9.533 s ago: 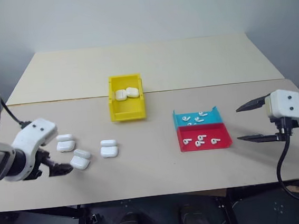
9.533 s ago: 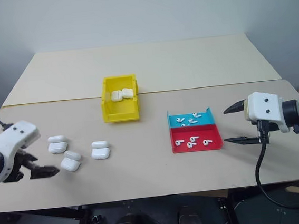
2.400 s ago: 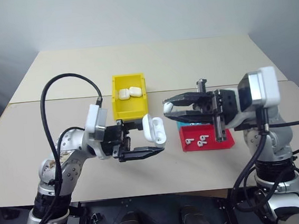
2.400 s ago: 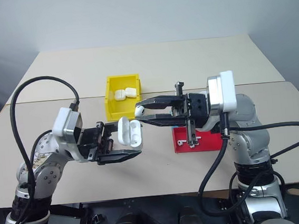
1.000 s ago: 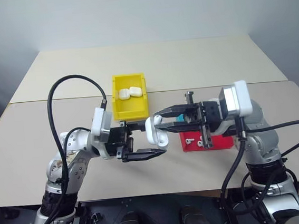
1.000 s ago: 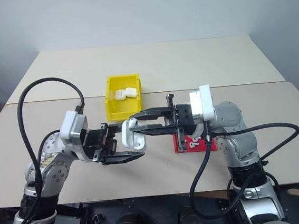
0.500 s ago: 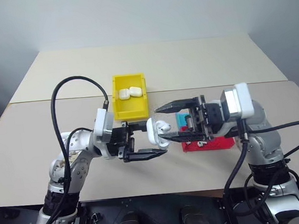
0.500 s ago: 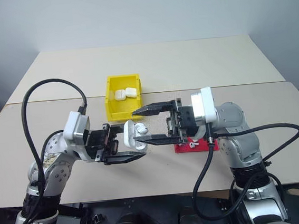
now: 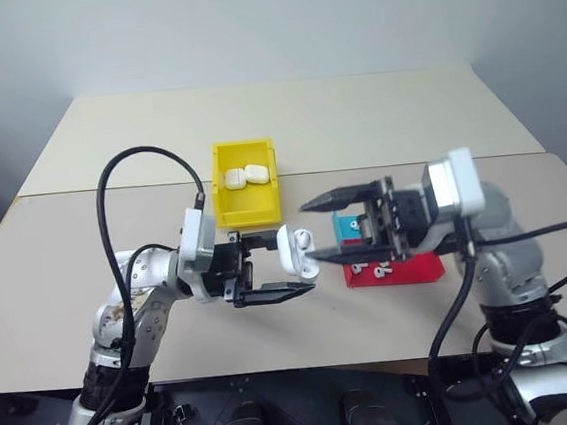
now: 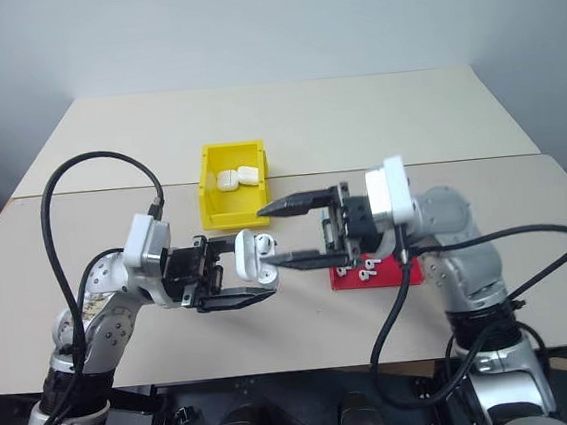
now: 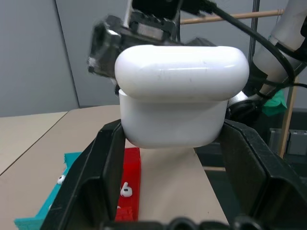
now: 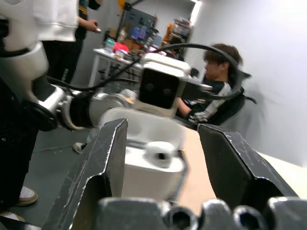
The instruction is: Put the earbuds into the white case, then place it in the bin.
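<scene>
We cannot make out how many earbuds [image 10: 265, 242] sit in the white case [image 9: 291, 251], since its raised lid and the fingers cover part of it; one rounded earbud head shows at its top. Our left gripper [image 9: 272, 266] points level across the table, pinching the case between its fingers. The right gripper [image 9: 316, 233] faces it, jaws spread, tips just past the case. Beyond the fingers lie the red tray [image 9: 410, 270], the blue tray [image 9: 343, 229] and the yellow bin [image 9: 247, 204] on the beige table [image 9: 356, 125]
</scene>
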Action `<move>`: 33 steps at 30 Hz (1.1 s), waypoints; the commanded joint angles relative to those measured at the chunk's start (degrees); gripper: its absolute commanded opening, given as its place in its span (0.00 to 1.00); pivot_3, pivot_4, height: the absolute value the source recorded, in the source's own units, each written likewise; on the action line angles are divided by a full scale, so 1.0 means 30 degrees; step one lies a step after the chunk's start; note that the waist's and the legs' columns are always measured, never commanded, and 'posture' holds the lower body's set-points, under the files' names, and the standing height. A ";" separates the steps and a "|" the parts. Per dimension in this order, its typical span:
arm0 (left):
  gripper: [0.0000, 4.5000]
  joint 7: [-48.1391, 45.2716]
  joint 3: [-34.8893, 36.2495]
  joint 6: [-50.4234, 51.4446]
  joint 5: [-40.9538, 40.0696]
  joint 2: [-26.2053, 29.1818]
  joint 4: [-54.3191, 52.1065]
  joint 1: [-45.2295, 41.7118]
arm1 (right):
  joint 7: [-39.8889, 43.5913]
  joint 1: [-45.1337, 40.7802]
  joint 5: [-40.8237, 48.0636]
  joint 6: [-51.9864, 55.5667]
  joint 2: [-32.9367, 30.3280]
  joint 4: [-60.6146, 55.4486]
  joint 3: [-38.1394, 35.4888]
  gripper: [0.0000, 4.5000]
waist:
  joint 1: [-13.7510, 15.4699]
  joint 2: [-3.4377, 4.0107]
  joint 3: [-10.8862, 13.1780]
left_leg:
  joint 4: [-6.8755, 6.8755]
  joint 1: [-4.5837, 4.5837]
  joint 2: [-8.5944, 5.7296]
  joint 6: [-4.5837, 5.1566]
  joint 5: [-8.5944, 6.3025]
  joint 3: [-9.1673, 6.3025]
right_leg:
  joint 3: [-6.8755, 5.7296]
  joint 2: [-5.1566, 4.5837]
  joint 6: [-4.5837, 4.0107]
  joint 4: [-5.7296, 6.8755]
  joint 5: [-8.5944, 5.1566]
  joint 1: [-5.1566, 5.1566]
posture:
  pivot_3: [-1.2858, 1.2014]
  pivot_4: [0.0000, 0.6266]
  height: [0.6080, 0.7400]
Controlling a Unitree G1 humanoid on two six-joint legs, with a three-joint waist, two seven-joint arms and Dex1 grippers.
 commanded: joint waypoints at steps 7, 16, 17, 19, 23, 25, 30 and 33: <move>0.60 0.0036 0.1135 -0.2088 0.0607 0.1451 -0.2048 0.4266 | 0.2161 -0.6139 -0.6487 0.2942 -0.5928 0.6275 0.3802 0.62 | -0.0059 0.0008 0.0006 | -0.0021 0.0003 0.0011 0.0001 -0.0001 0.0026 | 0.0008 -0.0002 -0.0010 -0.0016 -0.0005 -0.0021 | 0.52 0.24 1.00; 0.60 0.2102 0.0848 -0.2100 0.0925 0.0875 -0.3267 0.5317 | 0.3011 -1.1542 -1.4987 -0.2652 -0.3113 1.7350 0.9765 0.62 | -0.0131 0.0006 0.0009 | -0.0028 -0.0026 0.0012 0.0001 -0.0001 0.0032 | 0.0010 -0.0002 -0.0012 -0.0018 -0.0003 -0.0055 | 0.52 0.24 1.00; 0.60 0.2264 0.0799 -0.2073 0.0937 0.0854 -0.3390 0.5394 | 0.2983 -1.1756 -1.5442 -0.3440 -0.2839 1.8053 0.9948 0.62 | -0.0137 0.0007 0.0009 | -0.0034 -0.0033 0.0012 0.0001 -0.0001 0.0032 | 0.0009 -0.0002 -0.0012 -0.0019 -0.0003 -0.0062 | 0.52 0.24 1.00; 0.60 0.2512 0.0802 -0.2009 0.0859 0.0869 -0.3637 0.5633 | 0.3018 -1.2164 -1.6023 -0.4747 -0.2237 1.9334 1.0094 0.62 | -0.0143 0.0007 0.0009 | -0.0034 -0.0042 0.0012 0.0000 -0.0001 0.0033 | 0.0009 -0.0006 -0.0012 -0.0019 -0.0002 -0.0069 | 0.52 0.24 1.00; 0.60 0.2838 0.0827 -0.2074 0.0882 0.0930 -0.3849 0.5942 | 0.2918 -1.3075 -1.6803 -0.6290 -0.0956 2.1512 0.9946 0.62 | -0.0201 0.0013 0.0012 | -0.0032 -0.0038 0.0011 0.0000 0.0000 0.0033 | 0.0009 -0.0008 -0.0014 -0.0010 -0.0001 -0.0068 | 0.52 0.24 1.00; 0.60 0.3014 0.0812 -0.2039 0.0892 0.0943 -0.3942 0.5993 | 0.2610 -1.3403 -1.7467 -0.7361 -0.0545 2.2475 1.0127 0.62 | -0.0249 0.0016 0.0013 | -0.0033 -0.0026 0.0013 0.0000 0.0000 0.0032 | 0.0009 -0.0004 -0.0015 0.0001 -0.0001 -0.0067 | 0.52 0.24 1.00; 0.60 0.3361 0.0751 -0.1925 0.0852 0.0975 -0.4142 0.6023 | 0.1677 -1.3888 -1.8995 -0.9460 0.0397 2.4509 1.0448 0.62 | -0.0340 0.0017 0.0013 | -0.0034 -0.0021 0.0012 0.0000 0.0000 0.0032 | 0.0009 -0.0005 -0.0015 0.0000 -0.0001 -0.0062 | 0.52 0.24 1.00; 0.60 0.3515 0.0702 -0.1909 0.0863 0.0995 -0.4274 0.6092 | 0.1616 -1.4129 -1.9643 -1.0150 0.0811 2.5404 1.0546 0.62 | -0.0425 0.0022 0.0016 | -0.0036 -0.0020 0.0012 -0.0001 0.0000 0.0031 | 0.0009 -0.0005 -0.0015 0.0004 0.0000 -0.0063 | 0.52 0.24 1.00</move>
